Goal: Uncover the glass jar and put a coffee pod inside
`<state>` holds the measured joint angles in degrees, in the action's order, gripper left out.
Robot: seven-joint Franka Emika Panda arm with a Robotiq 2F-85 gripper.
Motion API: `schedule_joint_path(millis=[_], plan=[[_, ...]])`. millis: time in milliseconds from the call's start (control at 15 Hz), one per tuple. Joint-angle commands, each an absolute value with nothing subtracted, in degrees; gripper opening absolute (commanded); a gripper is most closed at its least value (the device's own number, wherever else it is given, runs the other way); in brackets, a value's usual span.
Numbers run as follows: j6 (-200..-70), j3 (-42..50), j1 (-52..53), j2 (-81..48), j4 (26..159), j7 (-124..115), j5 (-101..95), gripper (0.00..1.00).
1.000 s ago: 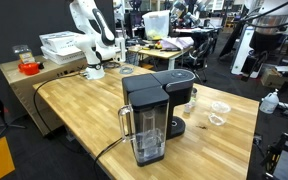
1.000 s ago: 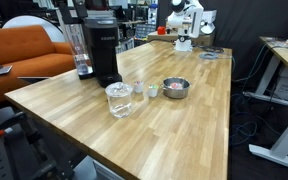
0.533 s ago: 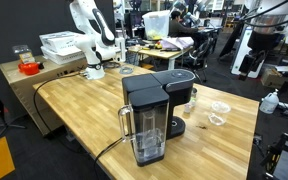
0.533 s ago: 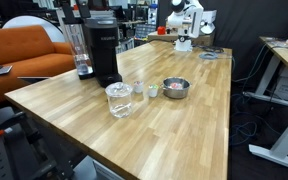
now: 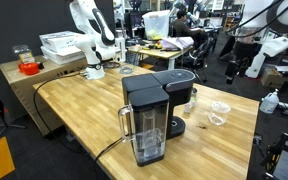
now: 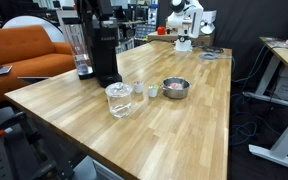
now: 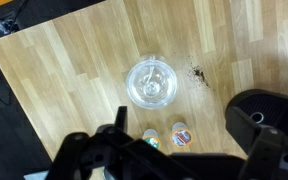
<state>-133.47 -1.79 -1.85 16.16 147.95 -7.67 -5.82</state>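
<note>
Big butcher-block table (image 5: 74, 105) takes up most of the shot, with a black coffee machine (image 5: 154, 110) parked in the middle of it. The gripper hovers over the table by the coffee machine in both exterior views, well above everything it needs, so nothing has been touched yet as far as I can tell.

The gripper (image 7: 184, 160) comes in from the bottom of the wrist view. Its fingers are spread wide apart with nothing between them.

Next down in size is a small metal bowl (image 6: 175, 88), with something colourful in it that's too small to make out. The glass jar (image 6: 119, 98) sits near it on the bare wood in front of the coffee machine, and its lid (image 7: 150, 80) is on.

Here's the bit that matters: in the wrist view the jar sits dead centre, straight ahead of the open fingers and roughly on their midline. It's round, so there's no long axis to line up with. My guess is that any wrist angle works for pinching the lid, as long as the approach goes forward and down.

Two coffee pods (image 7: 166, 137) lie side by side between the gripper and the jar, just beside the jar on the near side. I'd worry about clipping those on the way to the lid.
</note>
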Motion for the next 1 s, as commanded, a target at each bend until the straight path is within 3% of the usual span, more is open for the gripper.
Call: schedule_joint_path(millis=[0, 933], plan=[[-134.67, -0.86, -2.37, 10.78, 145.68, -7.82, -5.58, 1.00], [-136.36, -0.08, -1.95, 8.91, 146.12, -8.85, -5.39, 1.00]])
